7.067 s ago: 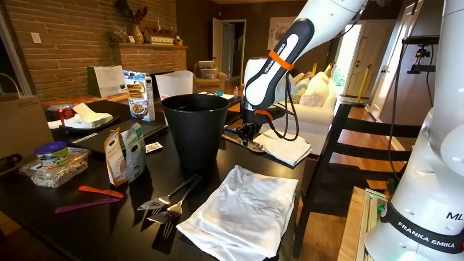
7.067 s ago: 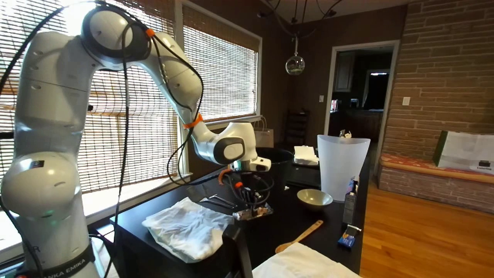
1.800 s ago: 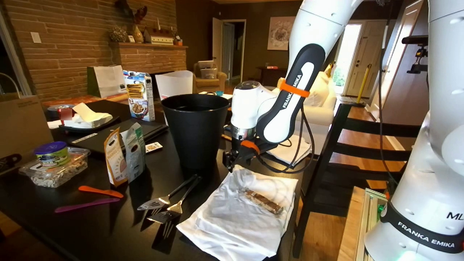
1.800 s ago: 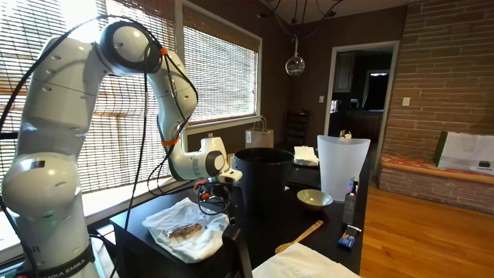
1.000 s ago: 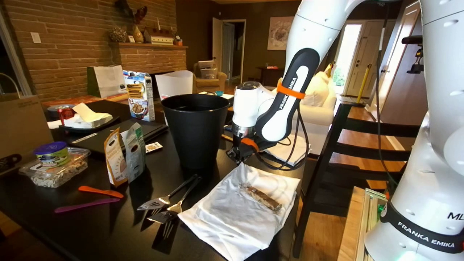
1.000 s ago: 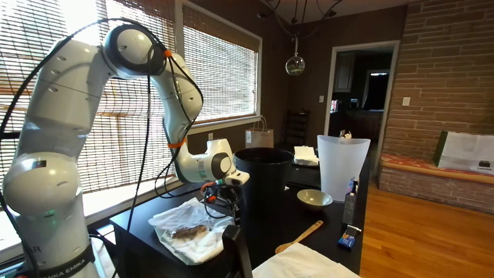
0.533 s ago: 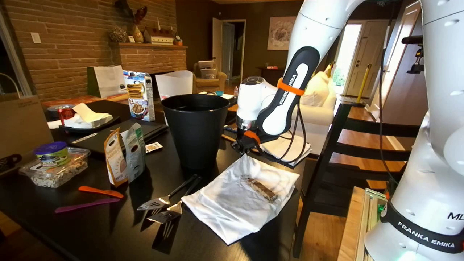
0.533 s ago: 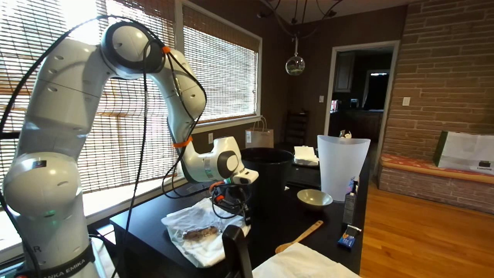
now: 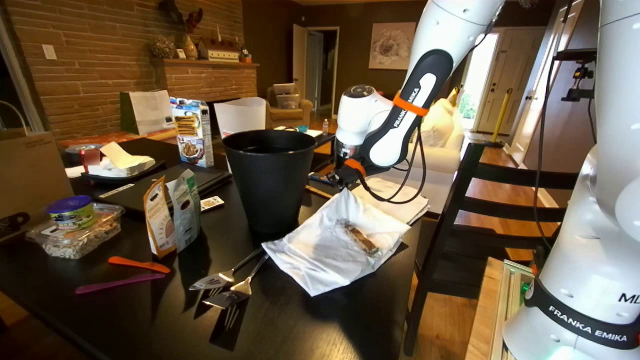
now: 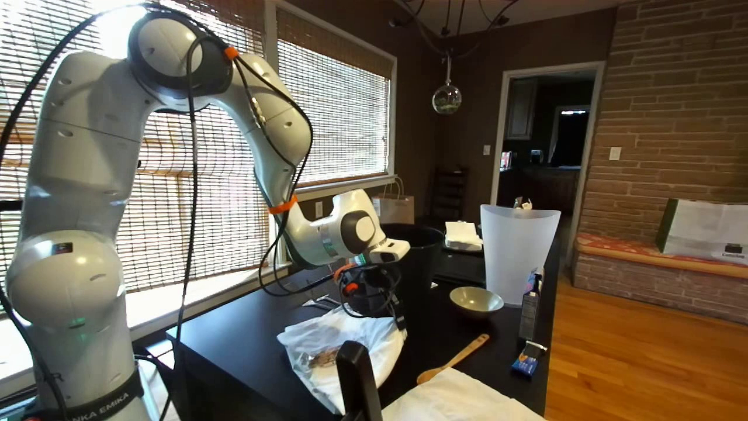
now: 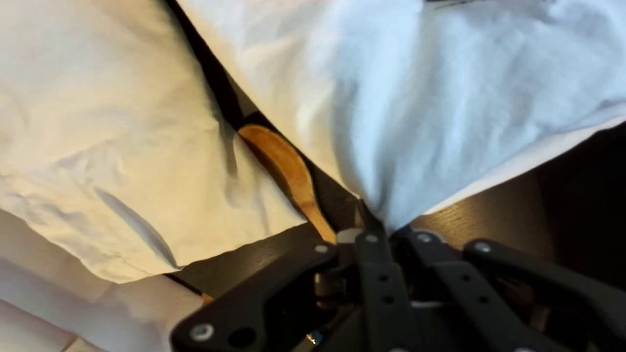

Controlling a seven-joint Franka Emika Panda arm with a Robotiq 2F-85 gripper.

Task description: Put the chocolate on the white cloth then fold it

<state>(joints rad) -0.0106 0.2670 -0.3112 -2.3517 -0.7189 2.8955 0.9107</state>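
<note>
White fabric: one large, wrinkled white cloth [image 9: 320, 255], spread on the dark desk [image 9: 320, 330] but for one corner, which is drawn up to the gripper [image 11: 389, 231]. Brown confectionery: one chocolate bar [image 9: 361, 239], lying on the cloth, a little off its middle toward the black chair [image 9: 450, 210]. Gripper: fingers brought together on the raised corner, creases fanning from the pinch in the wrist view. Adjoining items: one folded white cloth [image 11: 122, 161], just beside, a wooden spoon [image 11: 288, 166] in the gap; one black bin [image 9: 270, 190], near; two metal spatulas [image 9: 215, 281], their handle ends at another corner of the white cloth, whether under it or merely touching unclear. Step in hand, as judged: the fold, the placing being done. Handling notes: raise the corner well clear first, since a level pull would likely drag cloth and bar together toward the folded piece; next carry it back over the bar in a low arc, with some slack, so the bar does not roll; lay it down past the bar, keeping the bin out of the sweep; let go only once the fabric rests, and leave straight upward, lest the fingers snag the flap.
</note>
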